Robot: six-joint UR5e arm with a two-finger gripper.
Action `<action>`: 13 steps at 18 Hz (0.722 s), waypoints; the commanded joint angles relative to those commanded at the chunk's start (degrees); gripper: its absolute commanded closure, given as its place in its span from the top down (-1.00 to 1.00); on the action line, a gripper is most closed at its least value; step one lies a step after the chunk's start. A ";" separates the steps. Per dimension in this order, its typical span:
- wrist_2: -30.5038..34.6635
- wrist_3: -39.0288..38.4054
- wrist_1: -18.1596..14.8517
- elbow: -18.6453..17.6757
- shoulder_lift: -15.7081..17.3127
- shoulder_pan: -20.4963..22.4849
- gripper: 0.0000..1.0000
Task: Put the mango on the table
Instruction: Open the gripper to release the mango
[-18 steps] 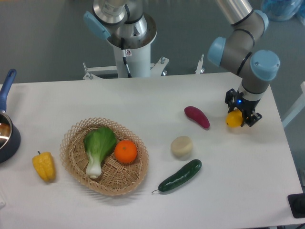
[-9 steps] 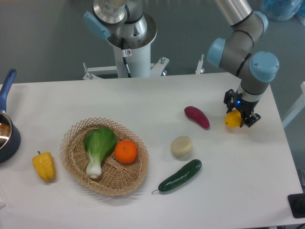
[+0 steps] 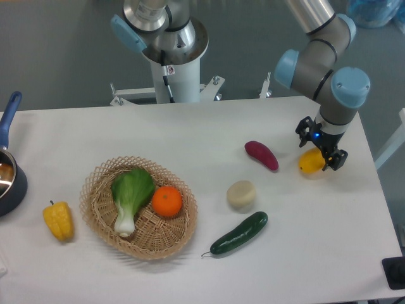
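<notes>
The mango [image 3: 311,162] lies on the table [image 3: 190,133] at the far right, right of the purple sweet potato [image 3: 262,155] and well apart from the basket [image 3: 139,208]. Its long axis runs roughly left to right, tilted a little so the left end sits nearer the camera and the right end rises toward the gripper. Only part of the fruit shows; its right end is hidden behind the dark fingers.

The gripper [image 3: 321,154] hangs from the arm's wrist at the mango's right end, pointing down at the table. Its jaws look spread, with one finger by the upper side of the fruit and the other at its right tip, but whether they touch the mango cannot be made out. A small blue light glows on the gripper body.

Left of the mango, past the sweet potato, a pale round bun-like item [image 3: 242,194] sits near the middle of the table, with a cucumber [image 3: 239,234] nearer the camera. The basket holds a bok choy [image 3: 130,196] and an orange [image 3: 167,201], touching each other. A yellow pepper [image 3: 58,220] lies just left of the basket, and a dark pot [image 3: 9,174] with a blue handle sits at the left edge.
</notes>
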 joint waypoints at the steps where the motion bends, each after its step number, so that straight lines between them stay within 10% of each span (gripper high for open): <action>1: -0.26 0.00 0.00 1.05 0.71 -0.35 1.00; 13: -9.32 -7.91 -0.96 7.90 5.72 -0.97 1.00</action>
